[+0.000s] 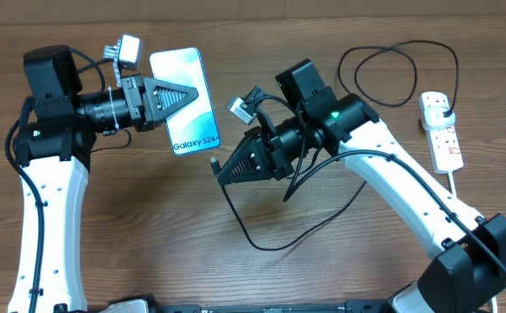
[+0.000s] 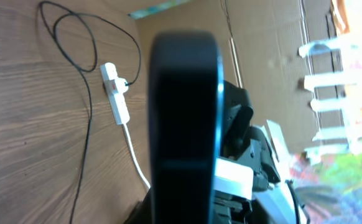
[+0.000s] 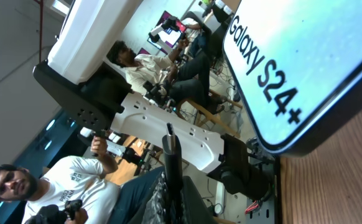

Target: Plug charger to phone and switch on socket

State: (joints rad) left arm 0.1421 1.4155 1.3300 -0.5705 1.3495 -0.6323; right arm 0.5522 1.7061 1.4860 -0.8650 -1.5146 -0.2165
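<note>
My left gripper (image 1: 192, 96) is shut on the phone (image 1: 186, 122) and holds it off the table, lit teal screen up, "Galaxy S24+" text at its near end. In the left wrist view the phone (image 2: 184, 118) is a dark edge-on slab filling the middle. My right gripper (image 1: 222, 169) is shut on the charger's black connector tip (image 1: 215, 163), a short gap from the phone's lower end. The right wrist view has that tip (image 3: 170, 144) sticking up between the fingers, with the phone (image 3: 318, 56) upper right. The charger's black cable (image 1: 266, 246) loops across the table to the white socket (image 1: 444, 139).
The socket (image 2: 116, 94) lies at the table's right side with the white plug (image 1: 445, 111) in its far end and its white cord (image 1: 458, 187) trailing forward. A slack cable loop (image 1: 392, 74) lies behind my right arm. People sit beyond the table in the right wrist view.
</note>
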